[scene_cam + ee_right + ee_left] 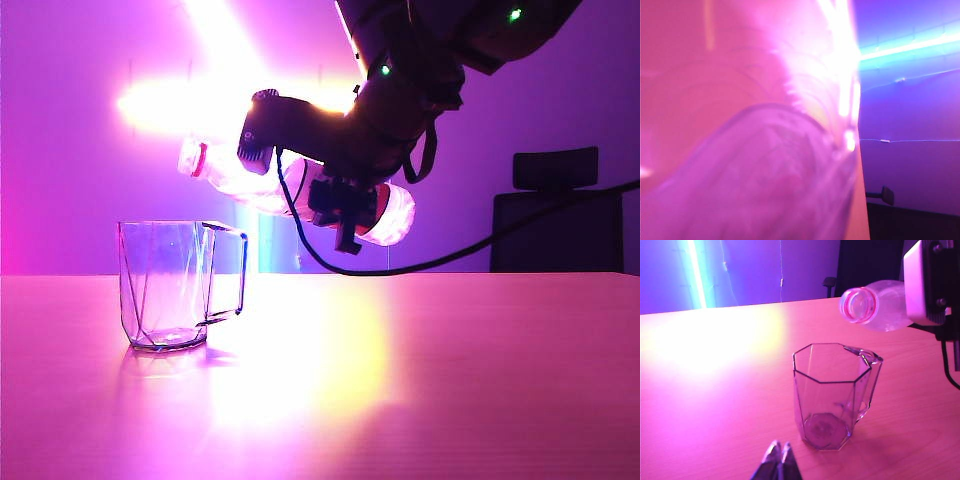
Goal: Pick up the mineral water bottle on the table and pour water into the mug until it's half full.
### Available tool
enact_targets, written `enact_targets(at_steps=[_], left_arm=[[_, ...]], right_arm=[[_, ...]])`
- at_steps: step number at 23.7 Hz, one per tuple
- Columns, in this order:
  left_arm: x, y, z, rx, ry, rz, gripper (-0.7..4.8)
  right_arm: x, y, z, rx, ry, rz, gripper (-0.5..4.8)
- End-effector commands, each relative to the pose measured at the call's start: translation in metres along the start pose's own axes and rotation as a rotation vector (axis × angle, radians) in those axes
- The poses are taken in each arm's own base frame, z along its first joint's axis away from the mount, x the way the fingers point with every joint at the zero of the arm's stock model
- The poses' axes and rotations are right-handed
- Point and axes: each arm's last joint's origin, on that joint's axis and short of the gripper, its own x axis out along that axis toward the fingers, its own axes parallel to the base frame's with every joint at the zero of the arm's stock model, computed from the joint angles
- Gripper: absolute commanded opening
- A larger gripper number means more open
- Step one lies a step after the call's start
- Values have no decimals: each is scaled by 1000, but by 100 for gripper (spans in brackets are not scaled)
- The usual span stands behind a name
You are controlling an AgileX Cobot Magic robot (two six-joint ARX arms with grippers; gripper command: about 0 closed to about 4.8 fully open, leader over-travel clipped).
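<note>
one mug (168, 285) stands upright on the worktop (450, 380), toward its left side. one mineral water bottle (250, 185) hangs tipped nearly level above and just right of the mug, open mouth toward it, grasped around the body by the right claw (345, 205). the left claw (778, 460) is clenched, empty, raised above the worktop. the worktop's right half lies open.

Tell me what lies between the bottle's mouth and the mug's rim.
Nothing: only open air separates the mineral water bottle, held tilted by the right end effector, from the mug, as the exterior view shows.
</note>
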Motion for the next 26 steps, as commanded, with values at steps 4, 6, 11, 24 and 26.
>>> enact_targets(at_steps=[4, 6, 11, 24, 26], left_arm=[[0, 0, 2, -3, -8, -3, -2], [0, 0, 2, -3, -7, -3, -2], [0, 0, 2, -3, -8, -3, -2], [0, 0, 2, -3, -8, -3, -2], [0, 0, 2, -3, -8, -3, -2]], right_arm=[[-4, -14, 6, -13, -15, -98, 157], [-3, -14, 5, -42, -13, -99, 157], [-4, -16, 6, -112, 5, -123, 157], [-4, -19, 6, -161, 12, -155, 157], [-4, -19, 6, -195, 28, -160, 157]])
